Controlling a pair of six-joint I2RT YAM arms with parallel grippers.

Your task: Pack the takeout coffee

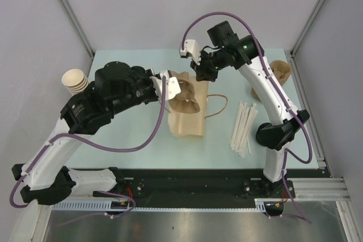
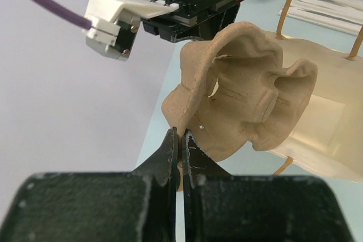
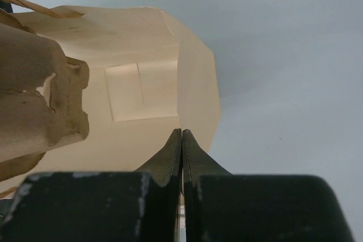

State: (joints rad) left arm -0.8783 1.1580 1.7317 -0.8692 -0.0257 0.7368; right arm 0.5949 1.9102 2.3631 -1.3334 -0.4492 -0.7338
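The carrier tray is off the tabletop, upright on edge at the mouth of the paper bag. No cup shows in its wells in any view.

The left pincer is clamped narrow on the tray's rim nearest that arm. The rest of the tray extends away from the pincer toward the bag's pale interior.

The bag stands upright at mid-tabletop. Its mouth is at the top.

The right pincer is shut on the mouth's lip and holds it up. From that wrist the bag's folded bottom is visible straight ahead and the tray sits at the left of the opening.

Judgement: the tray must travel down into the bag, toward the bottom. The left arm carries it, so it is the arm to drive the move. How far the tray has passed the lip cannot be told.
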